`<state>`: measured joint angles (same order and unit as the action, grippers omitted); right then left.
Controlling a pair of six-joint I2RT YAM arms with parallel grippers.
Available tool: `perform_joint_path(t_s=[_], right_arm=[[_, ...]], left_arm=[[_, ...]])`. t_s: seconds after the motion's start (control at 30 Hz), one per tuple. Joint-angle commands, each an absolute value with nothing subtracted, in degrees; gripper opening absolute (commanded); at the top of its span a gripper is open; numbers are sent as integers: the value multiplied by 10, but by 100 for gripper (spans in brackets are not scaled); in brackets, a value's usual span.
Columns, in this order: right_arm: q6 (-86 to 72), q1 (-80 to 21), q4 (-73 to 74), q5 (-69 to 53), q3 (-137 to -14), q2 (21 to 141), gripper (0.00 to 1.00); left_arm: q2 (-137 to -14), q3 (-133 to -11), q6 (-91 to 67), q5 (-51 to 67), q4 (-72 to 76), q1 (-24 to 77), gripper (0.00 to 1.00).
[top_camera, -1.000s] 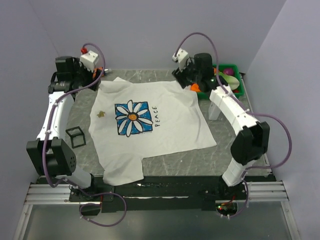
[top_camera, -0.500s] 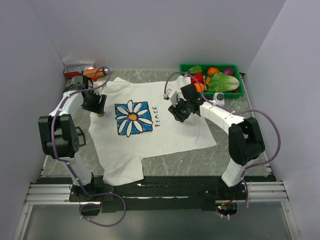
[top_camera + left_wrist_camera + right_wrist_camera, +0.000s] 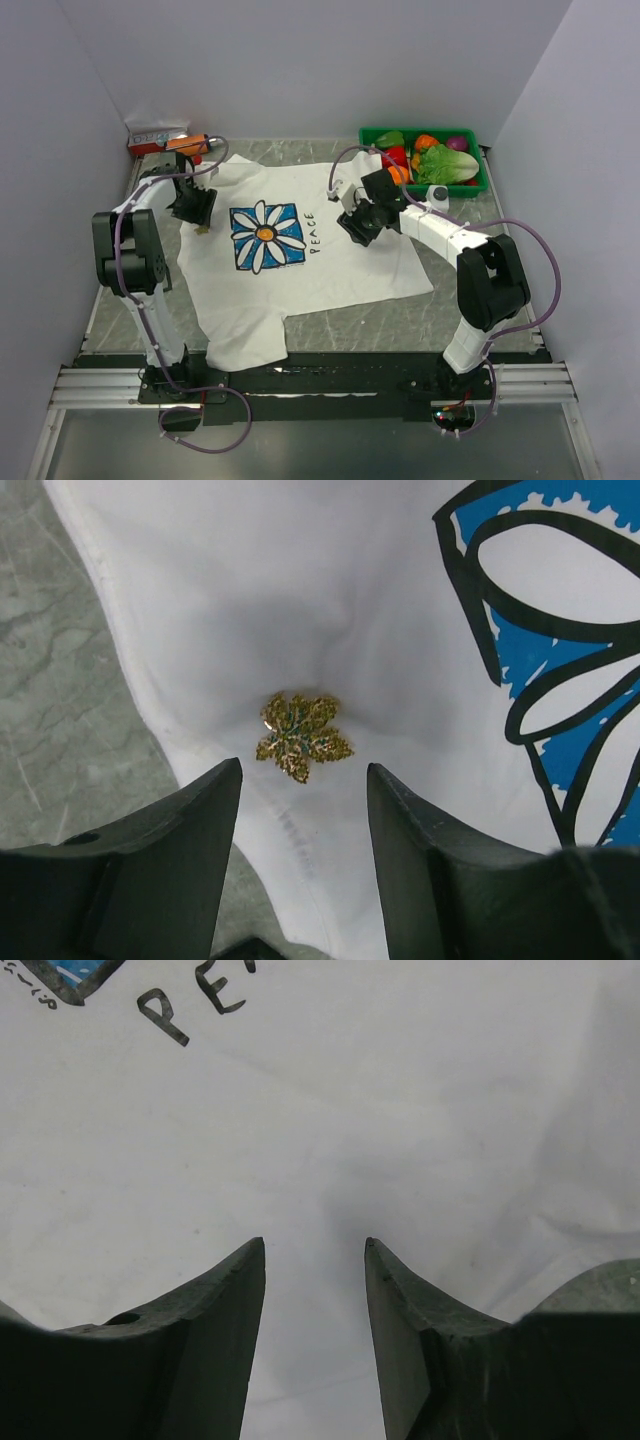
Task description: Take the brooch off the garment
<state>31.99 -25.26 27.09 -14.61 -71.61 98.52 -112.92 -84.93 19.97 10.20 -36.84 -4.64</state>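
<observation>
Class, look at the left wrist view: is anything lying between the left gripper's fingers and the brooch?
Nothing visible does. The brooch sits uncovered on the garment, just ahead of the open left gripper and in line with the gap between its fingers. Only bare white fabric surrounds it.

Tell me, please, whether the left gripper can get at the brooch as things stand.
Probably yes: the left gripper is open and the brooch lies uncovered on the garment just ahead of it, nothing between.

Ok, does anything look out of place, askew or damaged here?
Nothing damaged or spilled. The T-shirt lies askew on the table, and its fabric puckers around the gold brooch, which sits pinned just ahead of the open fingers of the left gripper.
</observation>
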Motion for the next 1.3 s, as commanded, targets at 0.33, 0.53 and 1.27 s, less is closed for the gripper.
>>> perform_joint_path(t_s=[0.33,0.53,1.27], right_arm=[[317,-255,274,-152,-737,979,53],[315,-257,275,-153,-746,989,53],[305,-265,275,-153,-753,997,53]], left_arm=[[-1176,-896,171,41,-363,-25,56],[-1165,-882,181,16,-369,-25,55],[-1177,-949,191,-5,-378,-27,40]])
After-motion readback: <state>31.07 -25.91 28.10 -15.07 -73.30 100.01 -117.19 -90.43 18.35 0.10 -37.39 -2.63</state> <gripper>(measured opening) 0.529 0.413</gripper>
